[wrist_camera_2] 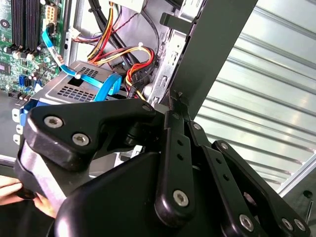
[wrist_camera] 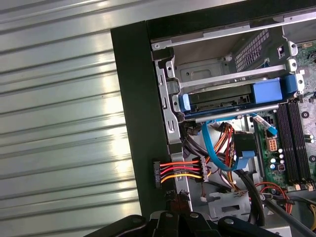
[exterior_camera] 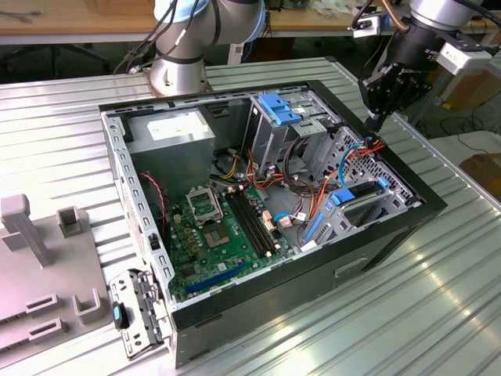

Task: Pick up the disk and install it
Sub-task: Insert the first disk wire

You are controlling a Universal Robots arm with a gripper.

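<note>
The gripper (exterior_camera: pixel 374 119) hung upper right in the exterior view, jaws pinched together on nothing visible, tips over the case wall (wrist_camera: pixel 131 123). The disk (wrist_camera: pixel 219 98) sat slid into its bay (wrist_camera: pixel 170 94), centre-right in the first wrist view, likely so the loose power connector (wrist_camera: pixel 159 176) could reach.

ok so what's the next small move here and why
Probably open the gripper at the case rim to grasp the loose power connector. In the first wrist view it hangs over the rim beside the black connector, while the disk with blue rails lies apart in its bay.
</note>
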